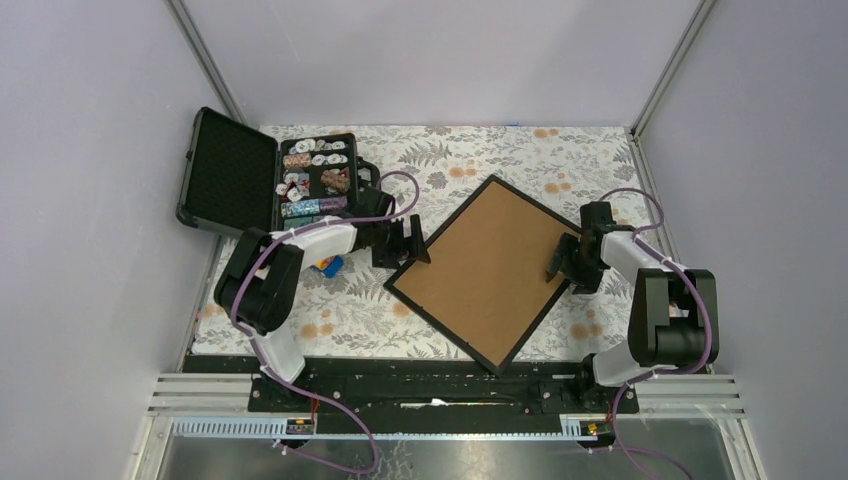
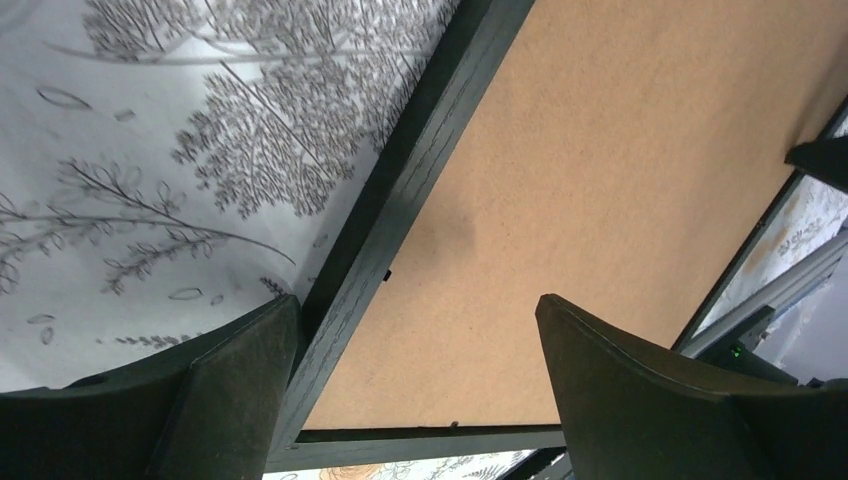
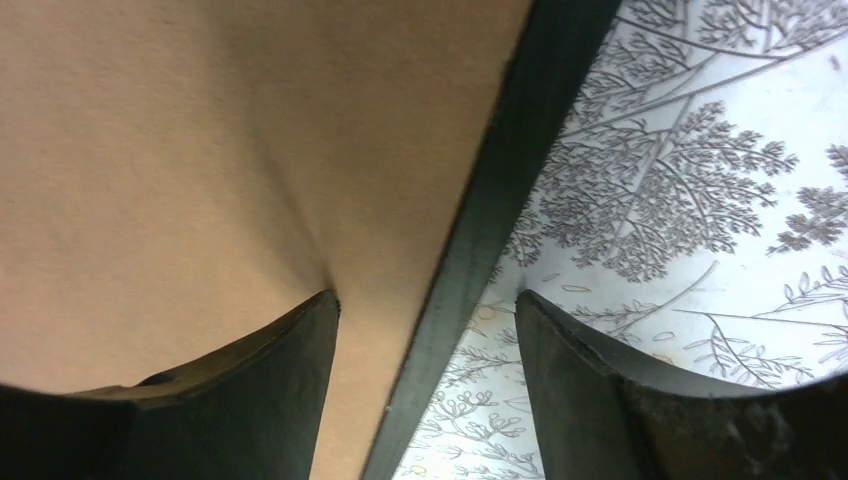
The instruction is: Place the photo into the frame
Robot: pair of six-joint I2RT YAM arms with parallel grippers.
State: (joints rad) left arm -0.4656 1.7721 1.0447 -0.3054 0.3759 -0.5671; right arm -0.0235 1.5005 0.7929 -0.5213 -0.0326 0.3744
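The frame (image 1: 487, 268) lies back-up between the left gripper (image 2: 417, 300) and right gripper (image 3: 425, 295), both wide open, holding nothing, each straddling 1 of its edges, photo's out of sight, and closing unevenly could skid or twist it across the tabletop (image 1: 480, 150).

The left arm (image 1: 268, 285) and right arm (image 1: 668, 305) bend inward toward each other. The left gripper (image 1: 412, 246) tilts downward, jaws spread wide. The right gripper (image 1: 561, 260) also points down, jaws parted.
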